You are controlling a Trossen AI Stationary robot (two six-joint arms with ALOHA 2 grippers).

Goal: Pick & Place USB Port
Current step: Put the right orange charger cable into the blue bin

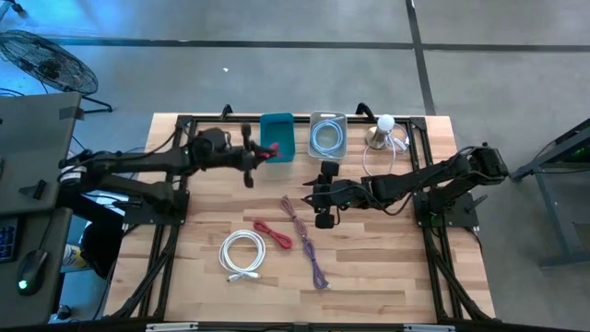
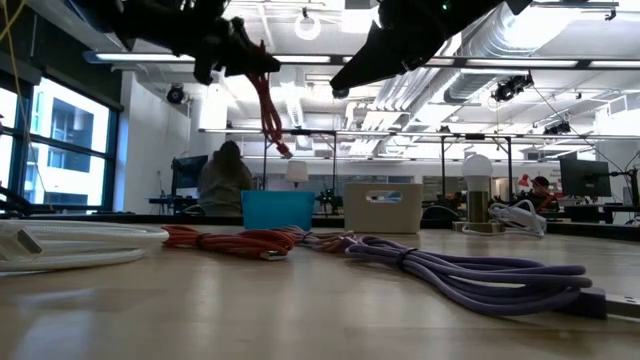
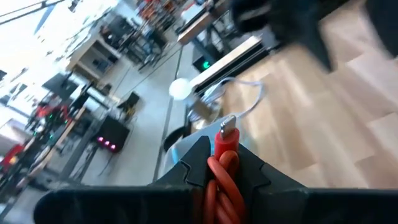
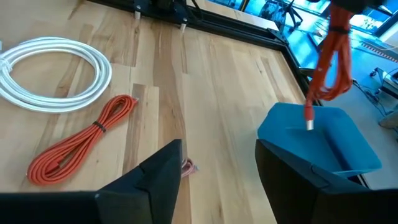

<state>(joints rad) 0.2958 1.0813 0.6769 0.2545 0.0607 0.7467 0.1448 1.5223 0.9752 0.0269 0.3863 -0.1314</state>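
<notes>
Red cable (image 2: 268, 110) dangles from the left end effector (image 1: 261, 153), whose fingers are pinched tight on it. The left arm reaches out level across the wooden bench (image 1: 387, 267), its wrist raised, so the cable's metal plug hangs just above the open blue bin (image 1: 277, 136). In the left wrist view the red loops (image 3: 222, 171) are squeezed between the two dark fingers, with the silver plug poking out past them.

The right arm stretches in low from the other side, elbow bent, and its right end effector (image 1: 323, 196) hovers near the blue bin with its fingers spread apart and holding nothing.

Just beside the blue bin stands a grey bin (image 1: 327, 135) holding a coiled pale blue cable. Beyond the grey bin, farther from the blue one, is a small lamp with a white round bulb (image 1: 384, 123).

On the open bench, well apart from the blue bin, lie a second red cable bundle (image 1: 273, 233), a purple cable (image 1: 308, 247) and a white coiled cable (image 1: 242, 254).
</notes>
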